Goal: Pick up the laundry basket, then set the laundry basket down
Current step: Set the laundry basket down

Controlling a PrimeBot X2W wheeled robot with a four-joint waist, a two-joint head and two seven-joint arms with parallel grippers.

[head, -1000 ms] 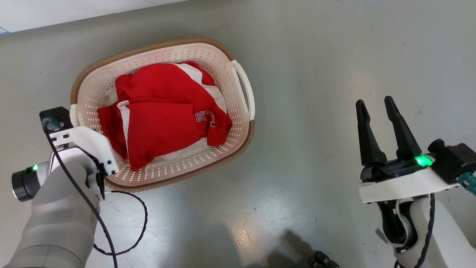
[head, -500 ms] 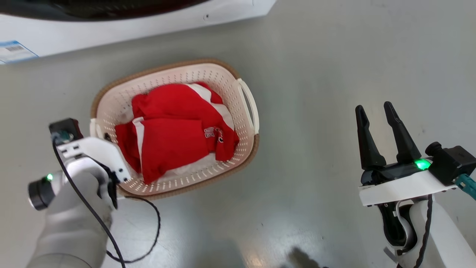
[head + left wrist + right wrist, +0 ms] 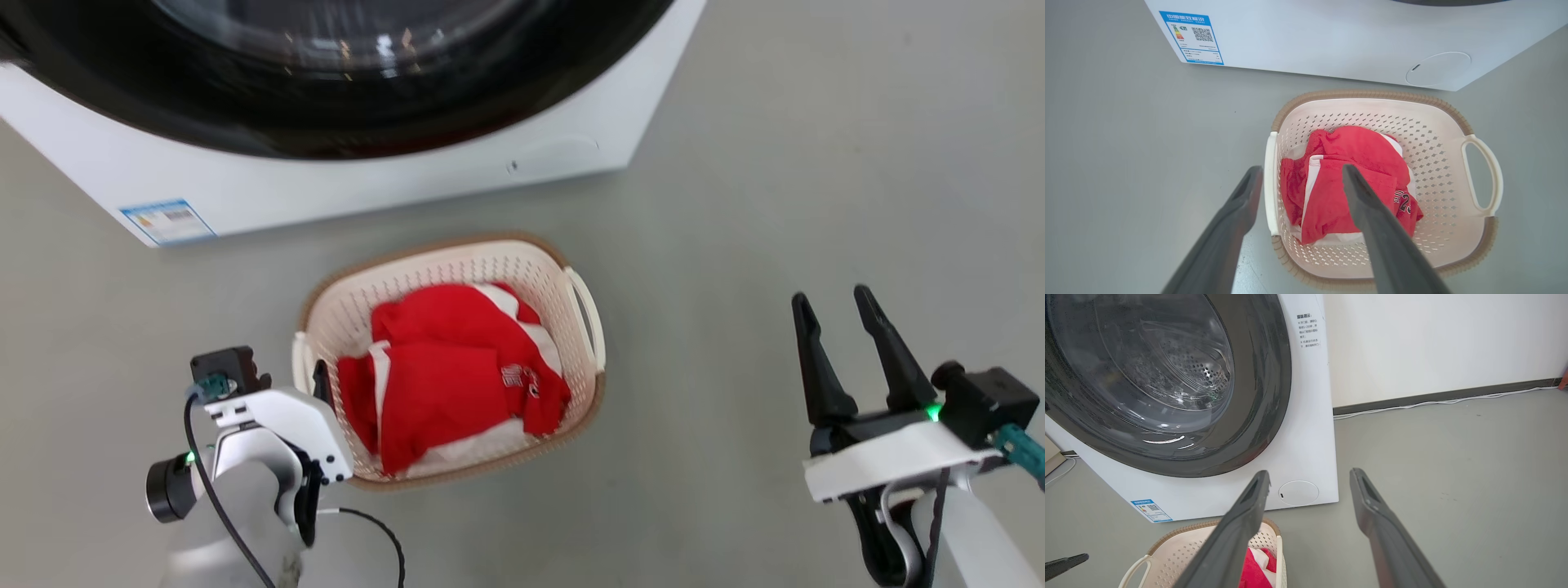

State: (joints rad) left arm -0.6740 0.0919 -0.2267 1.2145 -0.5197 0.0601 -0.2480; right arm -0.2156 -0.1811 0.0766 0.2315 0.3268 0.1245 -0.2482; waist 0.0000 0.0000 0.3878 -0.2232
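Observation:
The laundry basket [image 3: 457,245] stands on the grey floor in front of the washer, with red and white clothes [image 3: 457,367] inside. My left gripper [image 3: 314,382] is open at the basket's left handle [image 3: 1268,175]. In the left wrist view the left gripper [image 3: 1300,171] has one finger outside the wall and the other over the clothes, gripping nothing. My right gripper [image 3: 830,298] hangs open over bare floor, well to the right of the basket's right handle [image 3: 589,314]. In the right wrist view the right gripper [image 3: 1309,473] points at the washer, with the basket [image 3: 1180,547] low at the left.
A white front-loading washer [image 3: 367,171] with a dark round door [image 3: 1167,375] stands just behind the basket. A white wall with a dark skirting and a cable [image 3: 1433,402] runs behind it to the right. Grey floor [image 3: 775,180] stretches to the right of the basket.
The head camera has risen and tilted up, so the washer has come into view and the basket looks smaller and lower. Both grippers stay open.

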